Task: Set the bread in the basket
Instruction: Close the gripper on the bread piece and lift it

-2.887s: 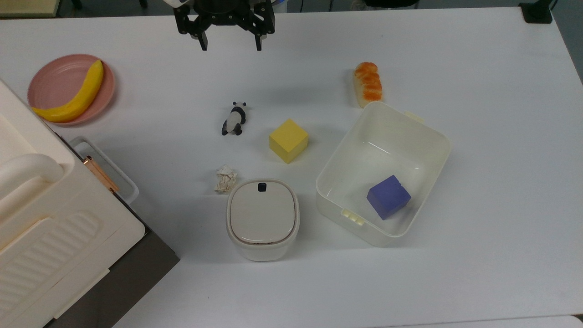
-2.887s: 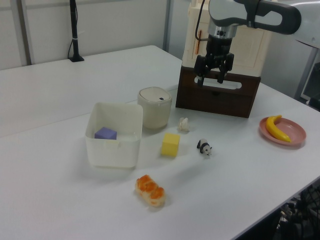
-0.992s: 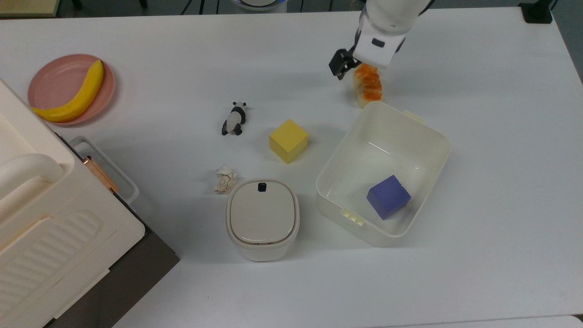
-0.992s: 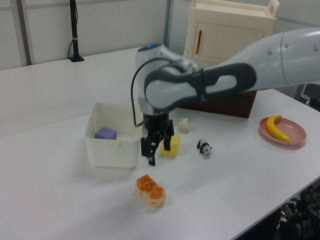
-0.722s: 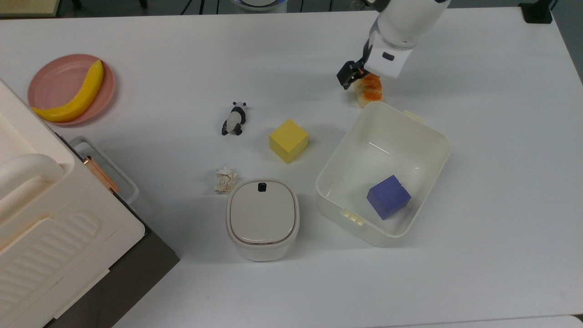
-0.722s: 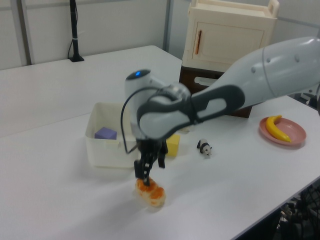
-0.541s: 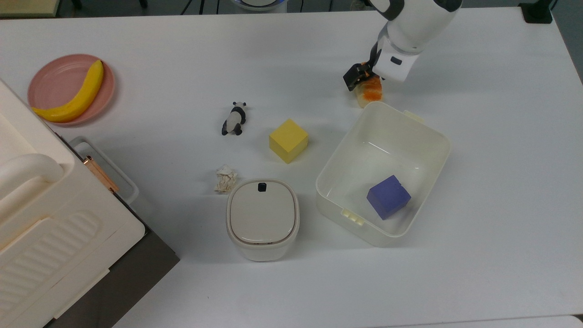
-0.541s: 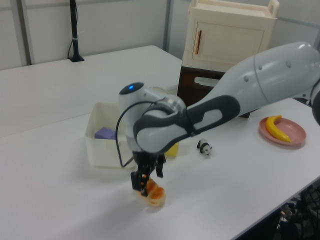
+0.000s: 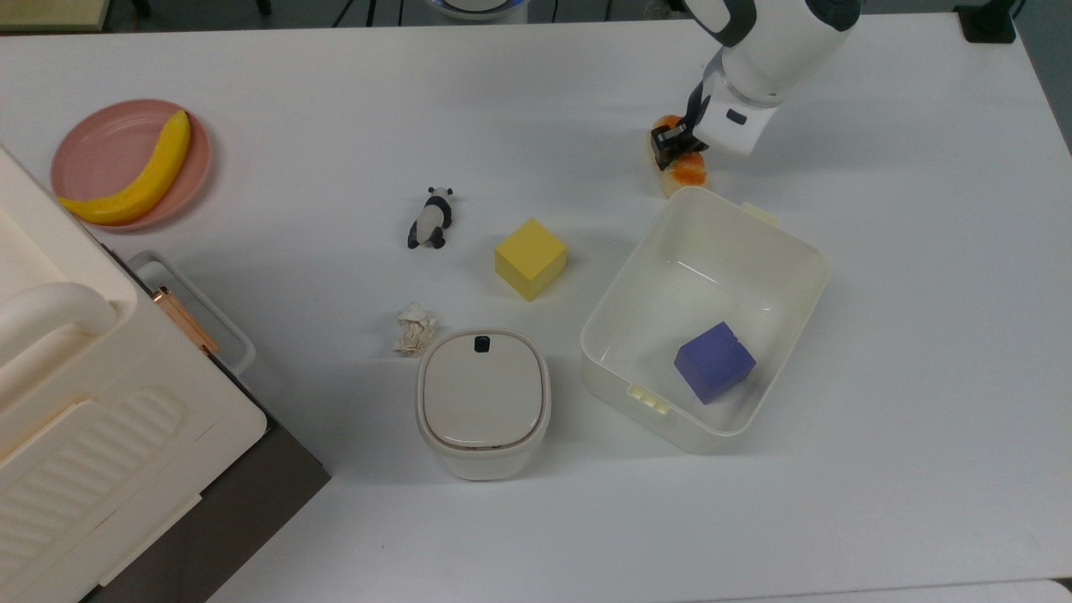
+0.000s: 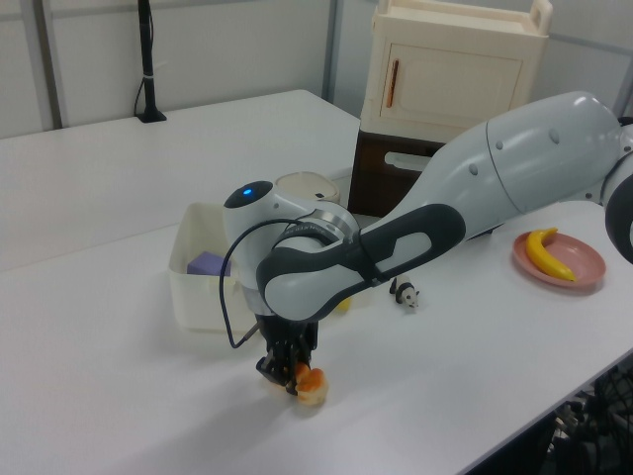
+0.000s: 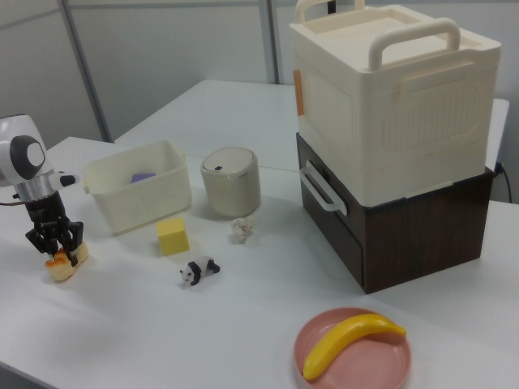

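Bumpy glazed bread (image 9: pixel 688 172) beneath pincer (image 9: pixel 675 144); smooth basket (image 9: pixel 775 243) beside.

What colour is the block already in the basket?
Purple-blue block in the basket, clearest in the top view.

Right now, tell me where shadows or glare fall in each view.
Top view: soft grey shadow right of the basket and beside the yellow cube. Left view: the arm's shadow darkens the table around the bread. Right view: even light, faint shadow under the pink plate.

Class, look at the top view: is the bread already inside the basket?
No, the bread lies on the table outside the basket, under the gripper.
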